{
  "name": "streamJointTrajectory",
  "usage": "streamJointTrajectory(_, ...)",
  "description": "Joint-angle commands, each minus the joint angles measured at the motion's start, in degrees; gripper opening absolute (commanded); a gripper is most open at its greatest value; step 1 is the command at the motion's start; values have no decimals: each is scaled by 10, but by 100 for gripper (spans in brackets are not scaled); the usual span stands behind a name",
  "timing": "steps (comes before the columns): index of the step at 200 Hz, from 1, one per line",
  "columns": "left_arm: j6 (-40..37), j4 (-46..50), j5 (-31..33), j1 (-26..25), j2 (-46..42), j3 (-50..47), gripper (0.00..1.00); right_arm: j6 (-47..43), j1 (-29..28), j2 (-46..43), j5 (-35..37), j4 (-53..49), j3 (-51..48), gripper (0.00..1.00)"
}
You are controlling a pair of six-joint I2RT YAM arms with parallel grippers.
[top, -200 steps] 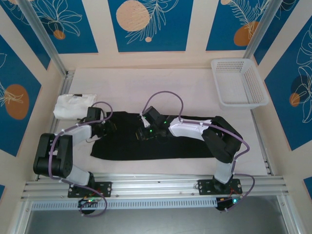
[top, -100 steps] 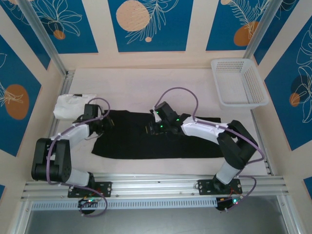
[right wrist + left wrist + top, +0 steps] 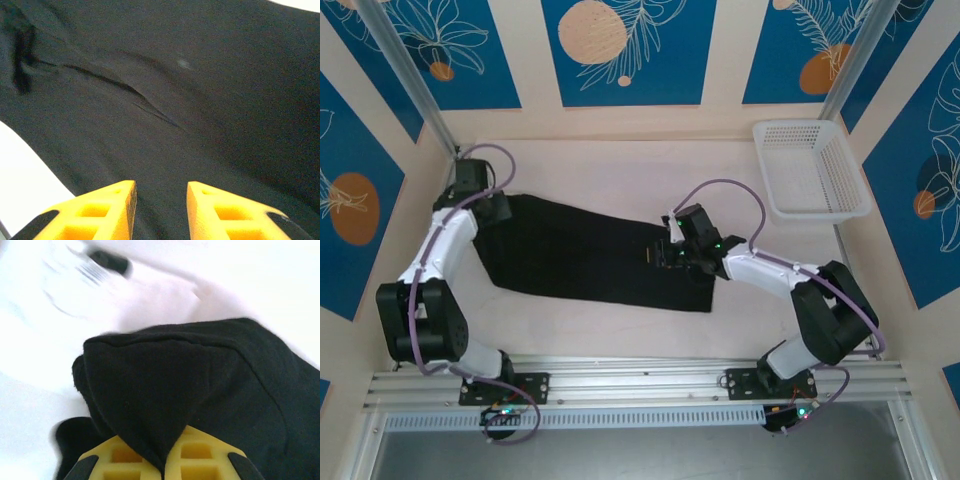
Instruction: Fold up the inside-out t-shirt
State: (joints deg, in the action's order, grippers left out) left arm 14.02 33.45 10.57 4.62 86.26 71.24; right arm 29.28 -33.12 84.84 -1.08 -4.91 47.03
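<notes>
Top external, listed near to far as I read it from the desk. Aluminium rail (image 3: 640,372) along the near edge, carrying both arm bases. Pale table (image 3: 620,165) beyond it. Inside-out t-shirt (image 3: 590,255): black, a long slanted band across the middle of the table, its high end held up off the table by the left gripper at far left and its low end at near right. Right arm (image 3: 770,275) reaches in from the right, and the right gripper (image 3: 668,256) sits over the shirt's right part, hiding the cloth beneath it. On the right wrist view I see its yellow fingers (image 3: 107,212) parted by a narrow gap, with nothing between them and wrinkled black cloth just ahead. Left arm (image 3: 440,250) stretches to the far-left corner, and the left gripper (image 3: 492,208) covers the shirt's corner there. On the left wrist view its pads (image 3: 205,457) are pinched together on a fold of the black cloth. White plastic basket (image 3: 810,170) at far right, well apart from the shirt. Blue floral wall panels (image 3: 620,50) behind everything.
</notes>
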Motion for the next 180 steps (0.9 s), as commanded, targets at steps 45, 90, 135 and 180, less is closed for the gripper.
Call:
streamJointTrajectory(45, -101, 97, 116, 2, 54, 123, 0, -18, 56, -75, -27, 2, -60, 35)
streamJointTrajectory(90, -23, 136, 50, -86, 52, 115, 0, -36, 91, -105, -19, -27, -74, 35)
streamJointTrajectory(135, 127, 90, -64, -247, 42, 61, 0, -44, 124, -136, -14, -48, -88, 36)
streamJointTrajectory(180, 290, -61, -174, -429, 146, 95, 17, -51, 167, -180, -5, -75, -107, 36)
